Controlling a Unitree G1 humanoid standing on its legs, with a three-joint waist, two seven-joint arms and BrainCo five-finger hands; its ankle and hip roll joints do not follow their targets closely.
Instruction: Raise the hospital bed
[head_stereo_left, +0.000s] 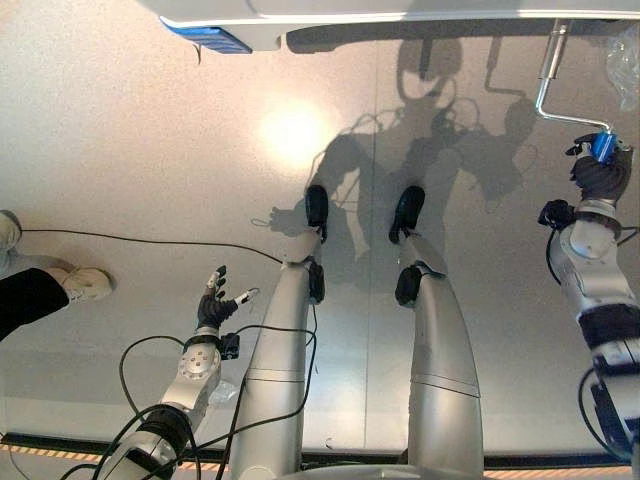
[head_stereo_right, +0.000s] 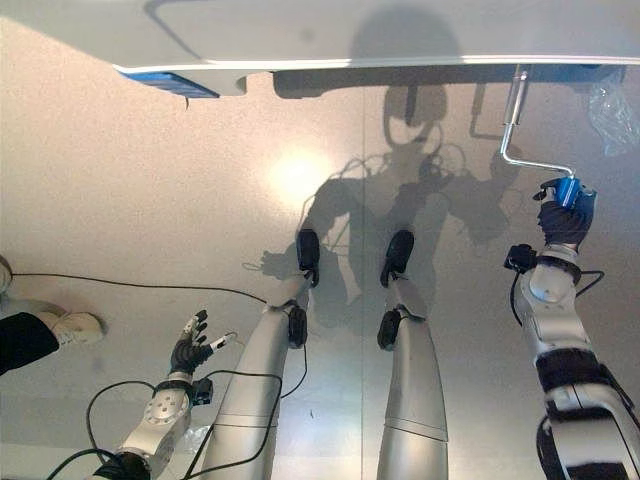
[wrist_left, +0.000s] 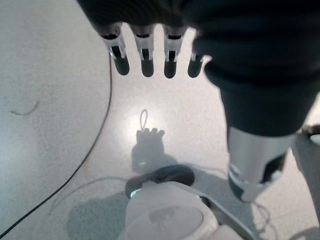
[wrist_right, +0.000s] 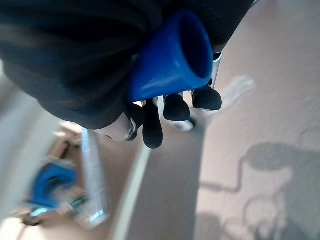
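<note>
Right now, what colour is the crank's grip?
Blue plastic crank grip, clearest in the right wrist view.

Pale speckled floor carries bed, whose white frame edge runs along far side. Thin black cable lies across floor at left. Person's white shoe rests on floor near cable.

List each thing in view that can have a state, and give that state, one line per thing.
Crank handle: blue grip at the end of a bent silver rod, held by the right robot hand.
Right robot hand: shut on the crank handle, fingers curled round the blue grip.
Left robot hand: open, fingers straight, holding nothing, well above the floor.
Hospital bed: its white edge along the top, the crank rod reaching up to it.
</note>
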